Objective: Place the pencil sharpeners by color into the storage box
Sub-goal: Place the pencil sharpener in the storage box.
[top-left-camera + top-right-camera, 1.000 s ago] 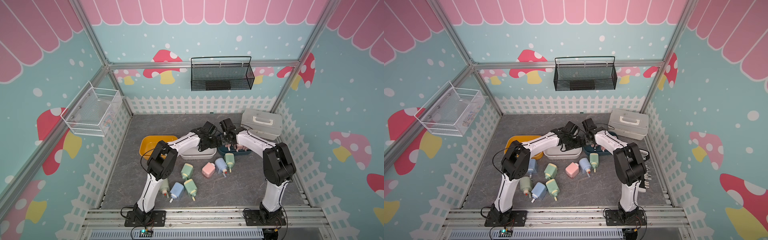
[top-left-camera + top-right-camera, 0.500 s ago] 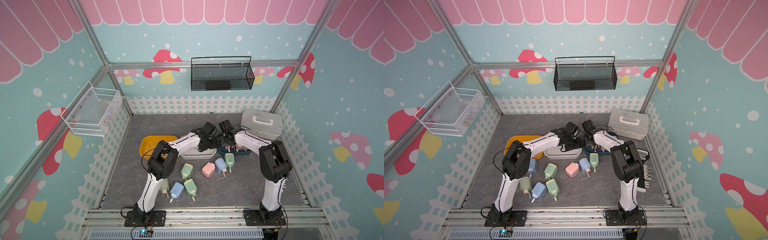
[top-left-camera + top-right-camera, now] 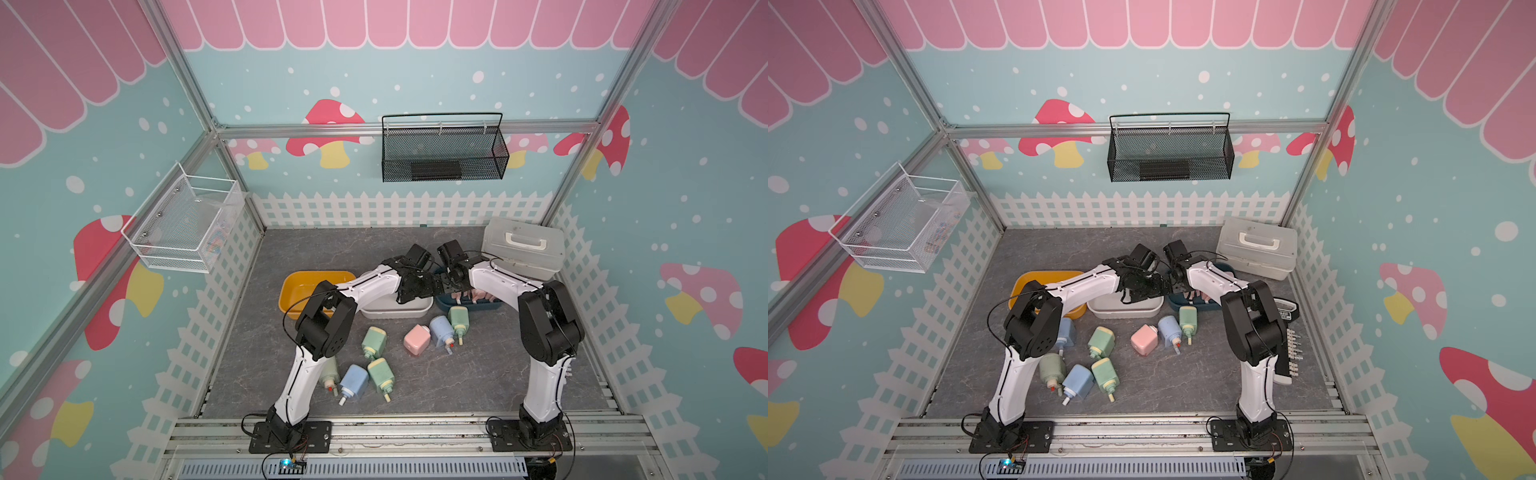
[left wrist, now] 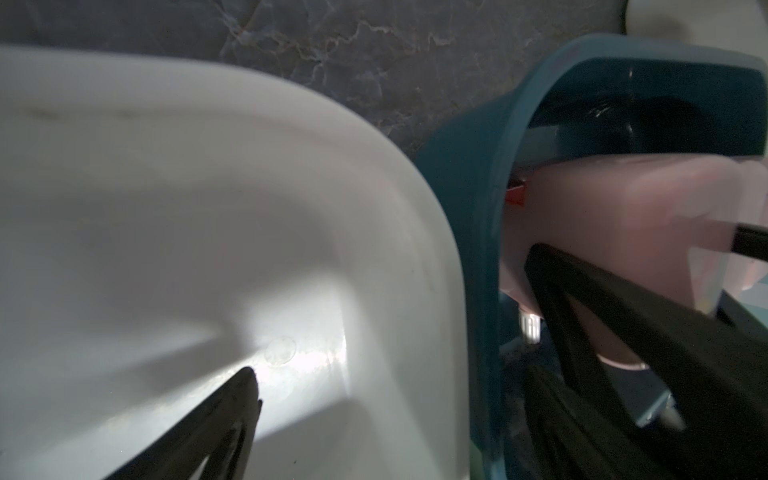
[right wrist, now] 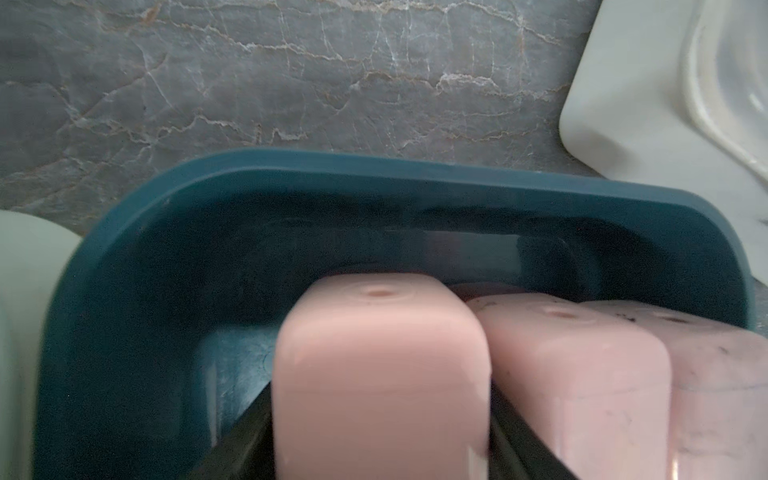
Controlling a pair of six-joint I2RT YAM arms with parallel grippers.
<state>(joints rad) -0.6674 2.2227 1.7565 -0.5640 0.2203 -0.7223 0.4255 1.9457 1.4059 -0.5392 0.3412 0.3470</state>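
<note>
1. right gripper (image 5: 380, 382) inside the teal bin (image 5: 374, 174), jaws flanking a pink sharpener (image 5: 378, 332); clamped or slack, can't tell.
2. left gripper (image 4: 392, 313) wide open, empty, straddling that bin's rim.
3. two more pink sharpeners (image 5: 582, 374) beside it in the bin.

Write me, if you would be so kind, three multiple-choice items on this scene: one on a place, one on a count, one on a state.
1. Which bin holds pink sharpeners? A yellow bin; B white bin; C teal bin.
2. How many pink ones lie loose on the table? A none; B one; C three.
3. How is the left pincer? A open; B shut, empty; C shut on a sharpener.
Key: 1 C, they sit inside its rim. 2 B, only one loose pink sharpener shows. 3 A, its fingers stand wide apart.
</note>
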